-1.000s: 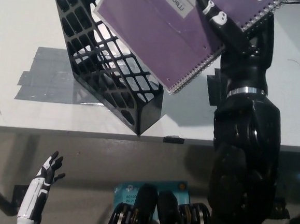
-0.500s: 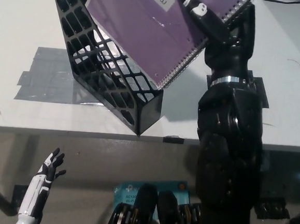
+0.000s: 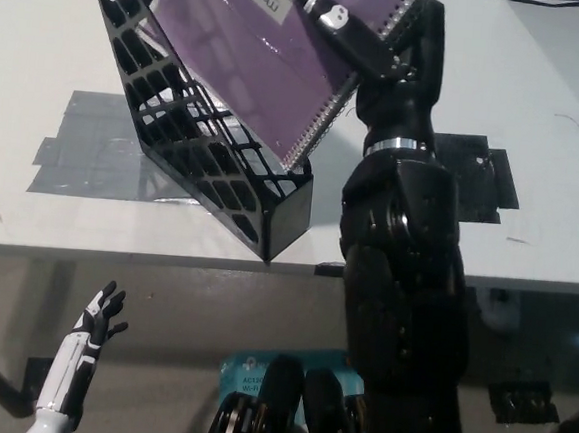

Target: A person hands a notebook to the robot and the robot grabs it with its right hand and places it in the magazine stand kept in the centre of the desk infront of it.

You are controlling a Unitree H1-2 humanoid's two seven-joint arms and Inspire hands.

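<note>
A purple spiral notebook point(image 3: 252, 58) with a white label tilts over the black mesh magazine stand point(image 3: 190, 139) on the white desk point(image 3: 44, 27). Its lower corner sits just inside the stand's open top, near the stand's right wall. My black right hand point(image 3: 349, 31) is shut on the notebook's upper right part, with the arm rising from the bottom right. My white left hand point(image 3: 95, 327) rests open at the lower left, below the desk edge.
Grey tape patches point(image 3: 89, 151) lie under and left of the stand, and dark tape point(image 3: 478, 181) lies right of my arm. The desk's front edge point(image 3: 146, 257) runs across the middle. A blue card point(image 3: 247, 374) shows below.
My right arm has swung left and carried the notebook leftward and down, so its lower corner now dips into the stand. The left hand has stayed put.
</note>
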